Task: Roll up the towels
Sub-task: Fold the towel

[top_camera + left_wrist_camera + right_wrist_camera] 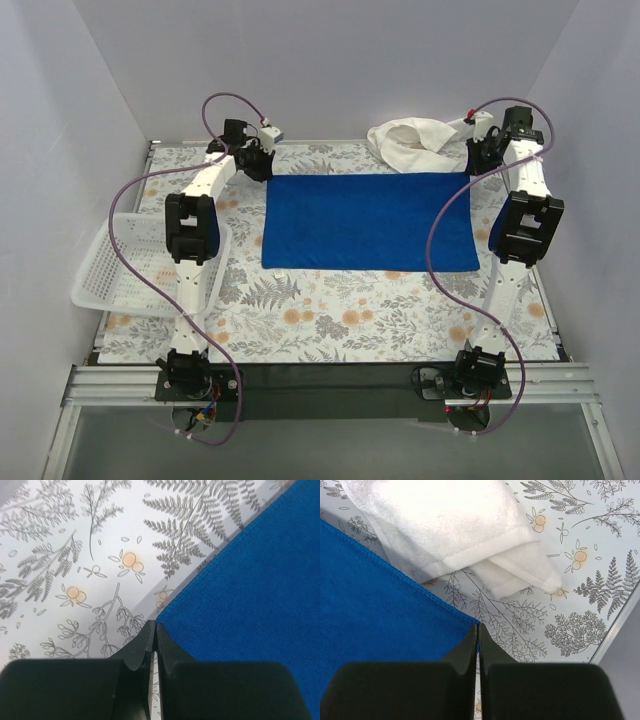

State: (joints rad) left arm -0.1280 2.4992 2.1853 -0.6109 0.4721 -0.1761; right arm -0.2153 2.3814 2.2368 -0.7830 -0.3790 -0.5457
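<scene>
Since a roll has to start evenly along one whole edge, we read the two arms as placed on purpose at the two far corners of the royal blue rectangular cloth towel (370, 222), which lies flat and unrolled. Our left gripper (262, 165) sits at that towel's far left corner, its two black fingers closed to a narrow gap. The right gripper (476, 163) sits at the far right corner, closed more tightly. In each wrist view the blue corner runs right up to the closed tips, so a pinch on the hem looks likely, yet we cannot tell for certain that cloth is between the jaws.

Just beyond the blue towel's far right corner lies the white terry cloth towel (415, 148), loosely bunched and not rolled; we judge it is parked there to wait its turn. Well off the blue towel's left side, the white perforated plastic basket (100, 270) sits at the edge of the fern-printed table cover (330, 305).

We count two towels, neither rolled, two grippers, both closed, and one basket.
</scene>
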